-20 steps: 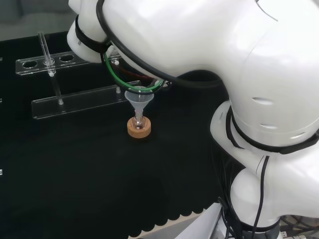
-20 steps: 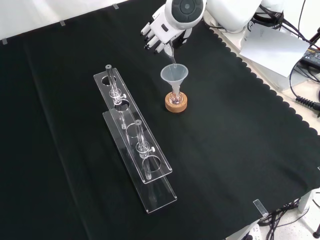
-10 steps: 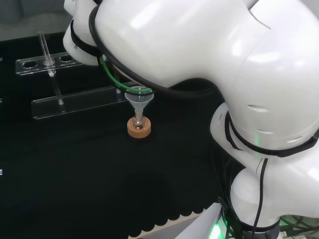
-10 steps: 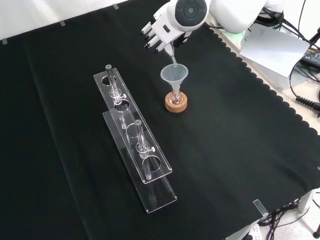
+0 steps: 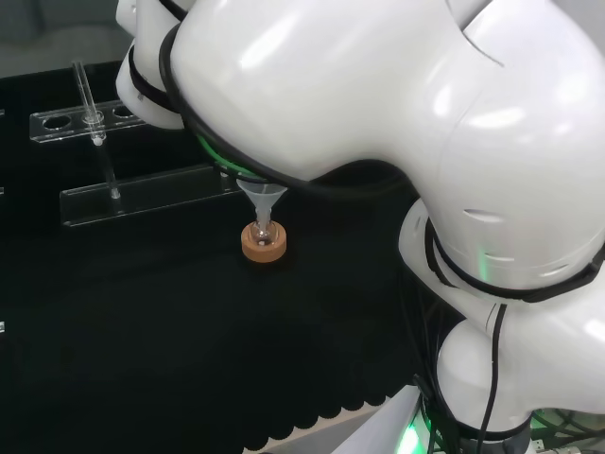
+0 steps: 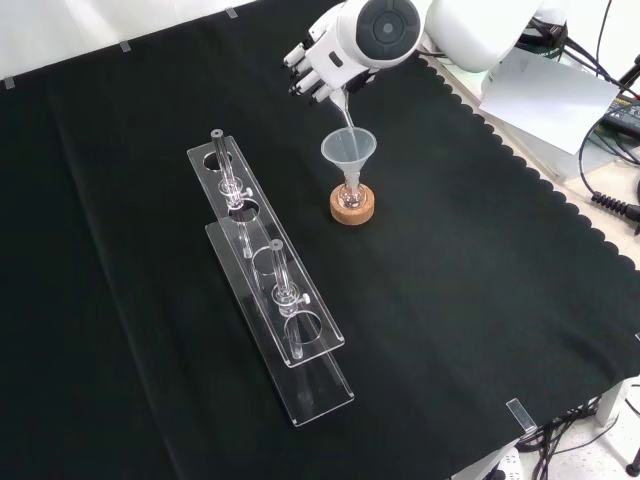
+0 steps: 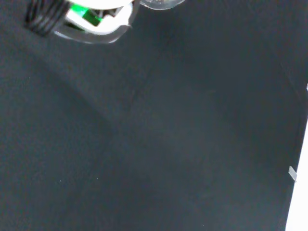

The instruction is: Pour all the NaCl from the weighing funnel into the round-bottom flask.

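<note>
Weighing funnel: held tilted, spout pointing down into the cone funnel just below.
Long axis: steeply inclined, from hand down to cone.
Hand: fingers curled round the weighing funnel's upper end.
Round-bottom flask: seated in cork ring, directly beneath the cone.

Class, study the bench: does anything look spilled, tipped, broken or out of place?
Nothing stands out. The funnel sits upright in the flask on its cork ring, the hand holds the weighing funnel tilted over it, and no spill shows on the black cloth. The clear rack stands level.
</note>
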Robot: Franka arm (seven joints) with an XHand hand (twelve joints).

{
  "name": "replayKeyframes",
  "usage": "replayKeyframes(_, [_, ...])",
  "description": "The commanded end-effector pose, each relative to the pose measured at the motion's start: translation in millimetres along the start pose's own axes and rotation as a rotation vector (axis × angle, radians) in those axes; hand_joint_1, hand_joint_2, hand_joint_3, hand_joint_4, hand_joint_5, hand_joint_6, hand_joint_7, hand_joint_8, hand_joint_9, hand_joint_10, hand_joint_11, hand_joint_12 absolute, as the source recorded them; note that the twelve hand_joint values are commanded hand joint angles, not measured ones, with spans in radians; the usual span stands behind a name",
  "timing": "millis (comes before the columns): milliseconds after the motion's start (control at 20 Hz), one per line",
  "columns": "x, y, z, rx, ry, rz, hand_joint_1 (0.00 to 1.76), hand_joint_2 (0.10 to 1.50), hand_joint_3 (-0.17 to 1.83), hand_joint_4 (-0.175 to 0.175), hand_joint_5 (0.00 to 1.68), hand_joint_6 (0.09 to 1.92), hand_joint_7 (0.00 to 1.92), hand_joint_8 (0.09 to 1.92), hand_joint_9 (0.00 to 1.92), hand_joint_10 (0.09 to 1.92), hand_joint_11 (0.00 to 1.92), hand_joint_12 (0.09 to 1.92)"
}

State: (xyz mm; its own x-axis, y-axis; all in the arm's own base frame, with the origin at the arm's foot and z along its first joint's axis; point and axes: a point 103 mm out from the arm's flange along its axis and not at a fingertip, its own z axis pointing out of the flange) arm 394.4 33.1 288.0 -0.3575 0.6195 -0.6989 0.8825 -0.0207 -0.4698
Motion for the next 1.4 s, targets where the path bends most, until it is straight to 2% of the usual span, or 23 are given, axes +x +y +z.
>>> replayKeyframes(50, [-0.1,0.2,-1.4,0.007,-0.028,0.003,1.10,0.67,0.70,0.175,1.19,0.83,0.58,0.63,0.95,0.35,0.74,1.11])
replayKeyframes(1400, [4.6,0.2,-17.4,0.044,-0.130,0.015,1.10,0.67,0.70,0.175,1.20,0.83,0.57,0.63,0.94,0.35,0.73,1.11])
